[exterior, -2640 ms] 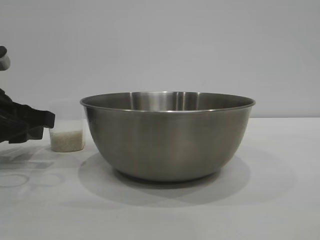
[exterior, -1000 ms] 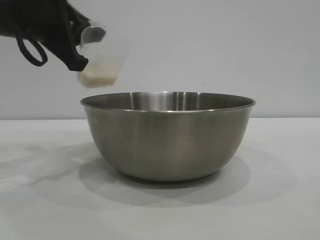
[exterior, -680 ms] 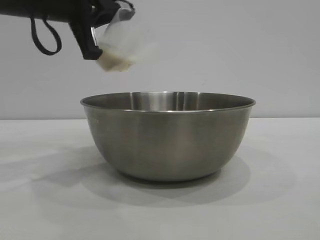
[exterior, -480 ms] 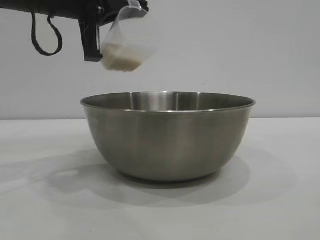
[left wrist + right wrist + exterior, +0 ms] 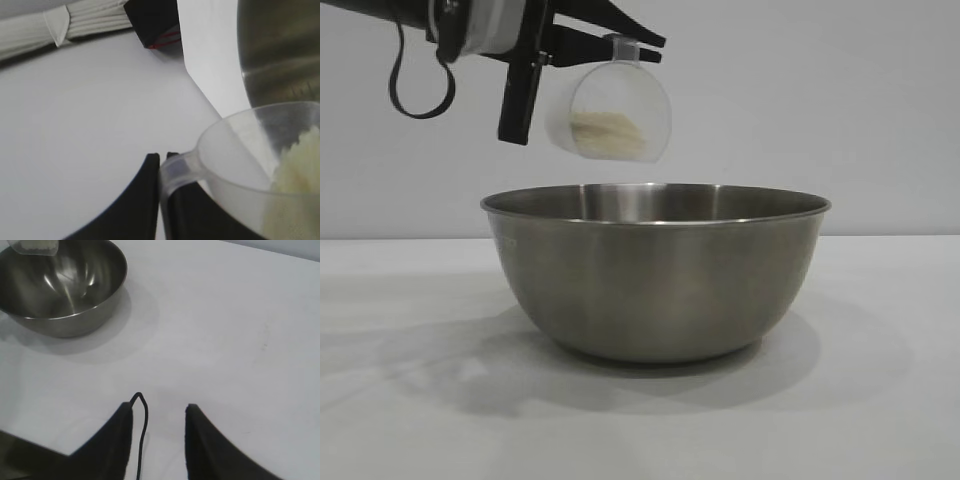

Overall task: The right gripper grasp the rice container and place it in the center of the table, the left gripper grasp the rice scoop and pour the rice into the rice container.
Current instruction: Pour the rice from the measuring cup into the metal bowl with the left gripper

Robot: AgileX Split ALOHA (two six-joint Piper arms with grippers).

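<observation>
Your left gripper (image 5: 638, 48) is clamped on the handle of the rice scoop (image 5: 610, 112), which lies tipped nearly level, mouth turned rightward above the rice container (image 5: 655, 270). Rice (image 5: 610, 132) banks along its lower wall. Your right gripper (image 5: 159, 412) hangs apart over the table (image 5: 225, 340); I see no readable writing.

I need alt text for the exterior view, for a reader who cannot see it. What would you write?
The left end effector, shut on the handle of the rice scoop, holds the scoop tipped on its side above the left part of the rice container. The rice is inside the scoop. The container stands on the table.
</observation>
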